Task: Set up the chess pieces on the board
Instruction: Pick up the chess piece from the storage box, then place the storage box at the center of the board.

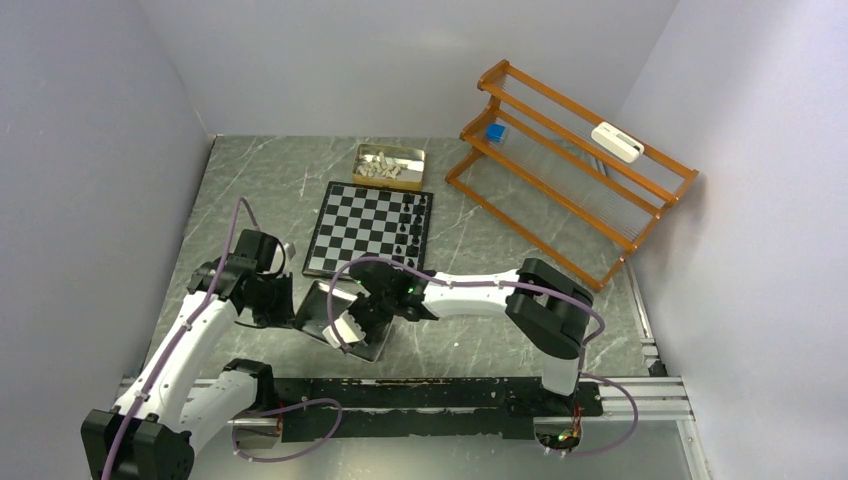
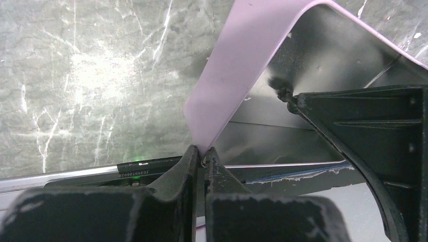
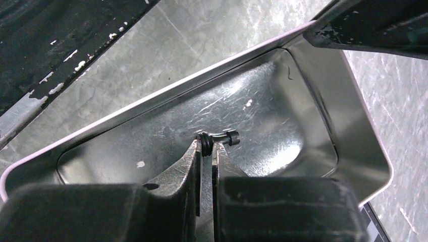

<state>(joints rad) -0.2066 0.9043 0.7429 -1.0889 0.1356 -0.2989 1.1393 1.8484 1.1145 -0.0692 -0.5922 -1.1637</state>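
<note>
The chequered board point(image 1: 365, 232) lies mid-table, with several black chess pieces point(image 1: 412, 226) standing along its right side. A silver tray point(image 1: 312, 308) sits tilted in front of it. My left gripper point(image 1: 287, 306) is shut on the tray's rim point(image 2: 237, 75); in the left wrist view the gripper point(image 2: 204, 152) pinches the rim's corner. My right gripper point(image 1: 358, 320) reaches into the tray. In the right wrist view the right gripper point(image 3: 208, 143) is shut on a small black chess piece point(image 3: 222, 136) just above the tray floor point(image 3: 151, 126). Cream-white pieces point(image 1: 385, 168) fill a gold tin.
The gold tin point(image 1: 412, 154) sits just behind the board. An orange wire rack point(image 1: 570, 165) stands at the back right, holding a blue item point(image 1: 495, 131) and a white item point(image 1: 616, 141). A black rail point(image 1: 440, 395) runs along the near edge.
</note>
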